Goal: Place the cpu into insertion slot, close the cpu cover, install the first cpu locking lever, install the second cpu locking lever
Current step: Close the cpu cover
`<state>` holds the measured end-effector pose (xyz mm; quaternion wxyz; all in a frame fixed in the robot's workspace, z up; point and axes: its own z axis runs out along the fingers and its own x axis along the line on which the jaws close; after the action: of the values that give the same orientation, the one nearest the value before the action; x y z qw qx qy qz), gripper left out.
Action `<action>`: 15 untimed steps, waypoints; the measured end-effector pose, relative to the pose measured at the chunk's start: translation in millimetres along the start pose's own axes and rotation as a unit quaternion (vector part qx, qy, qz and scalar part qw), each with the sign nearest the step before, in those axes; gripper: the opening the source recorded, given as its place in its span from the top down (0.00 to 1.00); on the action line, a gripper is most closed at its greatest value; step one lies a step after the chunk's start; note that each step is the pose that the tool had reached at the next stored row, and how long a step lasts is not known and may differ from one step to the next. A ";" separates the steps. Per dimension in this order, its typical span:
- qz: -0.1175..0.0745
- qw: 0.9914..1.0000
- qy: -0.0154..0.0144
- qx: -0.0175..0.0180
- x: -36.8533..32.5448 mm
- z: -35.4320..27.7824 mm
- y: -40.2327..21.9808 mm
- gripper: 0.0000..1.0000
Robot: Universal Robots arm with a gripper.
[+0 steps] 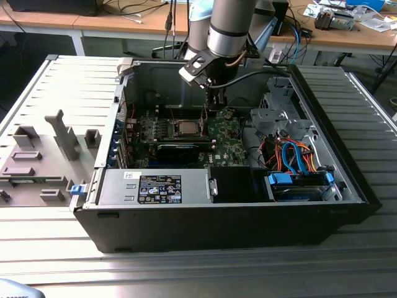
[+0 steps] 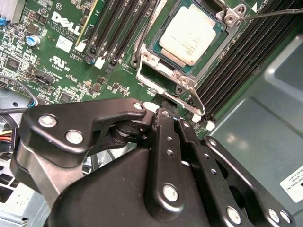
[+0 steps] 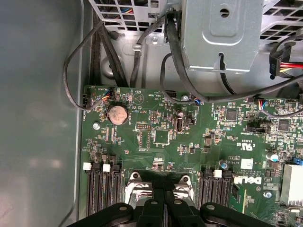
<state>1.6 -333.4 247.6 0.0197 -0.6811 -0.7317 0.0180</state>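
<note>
Cpu (image 2: pixel 191 35) seated in the insertion slot (image 2: pixel 182 78) of the green motherboard (image 2: pixel 57 71); gripper (image 1: pixel 214 107), fingers pressed together, empty, at 2 o'clock of it in the exterior view

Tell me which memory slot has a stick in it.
The outermost slot in the bank away from the bare metal panel: it holds a green stick; others sit empty.
</note>
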 end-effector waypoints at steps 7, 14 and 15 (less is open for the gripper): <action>0.000 1.000 0.000 0.000 0.1 0.3 -1.0 0.89; 0.000 1.000 0.000 0.000 0.2 0.5 -2.6 0.89; 0.000 1.000 0.000 0.000 0.2 0.6 -3.0 0.89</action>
<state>-1.4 -333.5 247.2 0.0197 -0.6811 -0.7317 0.0180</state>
